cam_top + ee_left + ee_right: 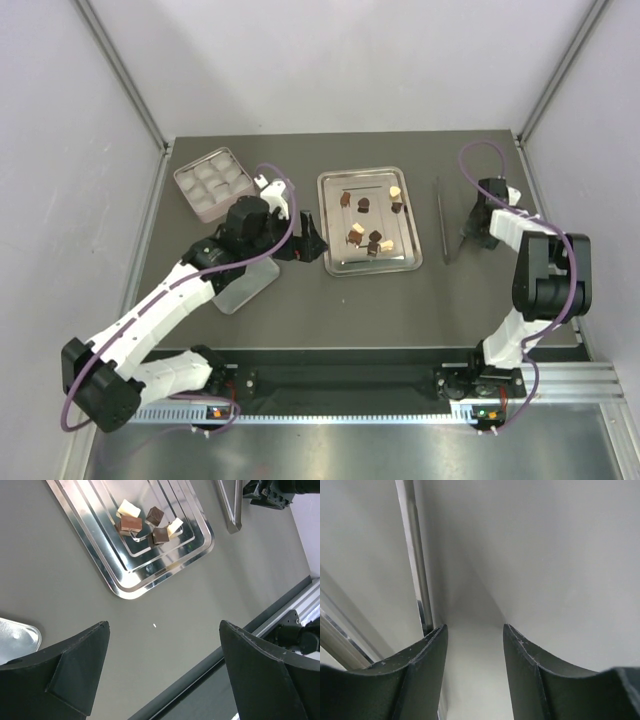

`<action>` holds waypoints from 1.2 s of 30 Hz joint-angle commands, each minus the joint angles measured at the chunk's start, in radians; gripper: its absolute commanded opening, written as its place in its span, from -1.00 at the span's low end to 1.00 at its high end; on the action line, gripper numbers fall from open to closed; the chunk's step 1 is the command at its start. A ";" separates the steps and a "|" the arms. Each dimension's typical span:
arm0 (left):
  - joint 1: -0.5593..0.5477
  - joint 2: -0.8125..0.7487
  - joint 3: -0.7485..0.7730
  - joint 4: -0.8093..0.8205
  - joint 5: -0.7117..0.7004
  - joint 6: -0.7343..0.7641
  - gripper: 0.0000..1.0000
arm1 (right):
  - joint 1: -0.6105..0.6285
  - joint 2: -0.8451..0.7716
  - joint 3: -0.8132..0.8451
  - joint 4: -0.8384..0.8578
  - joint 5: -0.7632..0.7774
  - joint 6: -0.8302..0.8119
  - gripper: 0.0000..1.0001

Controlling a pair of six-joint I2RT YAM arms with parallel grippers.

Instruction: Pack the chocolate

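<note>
Several small chocolate pieces (370, 240), dark brown, mid brown and cream, lie scattered in the steel tray (333, 262) at the table's middle. In the left wrist view a cluster of them (131, 523) sits in the tray (125, 587). My left gripper (309, 240) is open and empty just left of the tray's near left corner; in its own view (165, 630) it hovers over bare table. My right gripper (470, 235) is near the back right, beside the steel tongs (441, 220). In its own view (475, 630) the jaws stand apart with nothing between them, facing the table top.
A pink compartmented tin (212, 182) stands open at the back left. Its lid (245, 285) lies under my left arm and shows in the left wrist view (20, 635). The tongs also show in the left wrist view (230, 510). White walls enclose the table.
</note>
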 commanded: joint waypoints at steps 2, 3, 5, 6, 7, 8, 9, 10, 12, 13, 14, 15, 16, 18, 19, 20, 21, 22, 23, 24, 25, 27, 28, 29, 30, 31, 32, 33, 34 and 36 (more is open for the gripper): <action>0.002 0.046 0.065 0.036 -0.014 -0.036 0.90 | -0.011 -0.042 0.066 -0.015 0.041 -0.006 -0.02; 0.001 0.049 0.072 0.037 -0.006 -0.034 0.89 | -0.013 -0.056 0.066 -0.032 0.045 0.001 -0.01; 0.001 0.050 0.075 0.039 -0.009 -0.028 0.89 | -0.016 -0.105 0.058 -0.036 0.050 0.010 0.03; 0.001 0.050 0.079 0.039 -0.024 -0.028 0.90 | -0.016 -0.119 0.055 -0.035 0.044 0.019 0.05; 0.001 0.050 0.082 0.039 -0.029 -0.028 0.90 | -0.016 -0.133 0.052 -0.020 0.016 0.022 0.07; 0.001 0.050 0.084 0.037 -0.032 -0.027 0.90 | -0.016 -0.133 0.049 -0.010 0.001 0.024 0.08; 0.002 0.052 0.085 0.039 -0.032 -0.027 0.90 | -0.016 -0.129 0.051 0.000 -0.011 0.028 0.08; 0.001 0.057 0.090 0.039 -0.027 -0.027 0.91 | -0.016 -0.106 0.061 0.010 -0.040 0.028 0.09; 0.002 0.063 0.101 0.039 -0.023 -0.023 0.91 | -0.016 -0.076 0.071 0.025 -0.064 0.027 0.08; 0.002 0.069 0.107 0.030 -0.026 -0.020 0.97 | -0.016 -0.050 0.072 0.036 -0.073 0.028 0.08; 0.004 0.073 0.113 0.019 -0.033 -0.010 0.98 | -0.016 -0.037 0.078 0.049 -0.073 0.027 0.08; 0.005 0.073 0.125 0.002 -0.041 -0.005 0.98 | -0.016 -0.021 0.083 0.049 -0.073 0.027 0.08; 0.007 0.072 0.127 -0.006 -0.049 -0.002 0.98 | -0.016 0.005 0.087 0.051 -0.067 0.025 0.07; 0.015 0.066 0.128 -0.018 -0.064 0.001 0.97 | -0.016 0.029 0.101 0.051 -0.064 0.019 0.03; 0.018 0.060 0.128 -0.020 -0.069 0.001 0.97 | -0.016 0.048 0.106 0.051 -0.062 0.017 0.01; 0.021 0.057 0.130 -0.027 -0.084 0.001 0.96 | -0.016 0.056 0.112 0.051 -0.061 0.014 -0.01; 0.028 0.057 0.136 -0.035 -0.095 0.001 0.96 | -0.016 0.063 0.115 0.050 -0.061 0.011 -0.04; 0.033 0.054 0.141 -0.053 -0.102 0.000 0.96 | -0.016 0.072 0.118 0.053 -0.056 0.010 -0.07; 0.041 0.054 0.145 -0.064 -0.109 -0.005 0.96 | -0.016 0.072 0.121 0.054 -0.056 0.008 -0.17; 0.054 0.054 0.147 -0.070 -0.110 -0.007 0.95 | -0.016 0.077 0.123 0.057 -0.054 0.005 -0.22; 0.062 0.047 0.147 -0.079 -0.110 -0.007 0.95 | -0.016 0.077 0.124 0.059 -0.065 0.002 -0.30; 0.077 0.044 0.150 -0.090 -0.110 0.004 0.93 | -0.013 0.074 0.127 0.065 -0.080 -0.007 -0.63; 0.081 0.041 0.151 -0.111 -0.119 0.010 0.92 | -0.011 0.060 0.127 0.066 -0.094 -0.010 -0.77; 0.087 0.038 0.153 -0.121 -0.131 0.013 0.92 | -0.005 0.050 0.127 0.065 -0.099 -0.010 -1.00; 0.088 0.035 0.153 -0.130 -0.156 0.018 0.92 | 0.002 0.034 0.126 0.065 -0.099 -0.012 -1.00; 0.091 0.026 0.153 -0.145 -0.158 0.024 0.92 | 0.021 -0.005 0.124 0.060 -0.099 -0.010 -1.00; 0.097 0.021 0.151 -0.151 -0.190 0.027 0.92 | 0.033 -0.025 0.126 0.054 -0.096 -0.001 -1.00; 0.103 0.012 0.150 -0.159 -0.211 0.027 0.91 | 0.047 -0.071 0.129 0.045 -0.093 0.011 -1.00; 0.108 0.008 0.150 -0.165 -0.222 0.027 0.91 | 0.073 -0.094 0.138 0.022 -0.094 0.028 -1.00; 0.126 -0.009 0.151 -0.188 -0.253 0.024 0.91 | 0.166 -0.154 0.149 0.008 -0.090 0.076 -1.00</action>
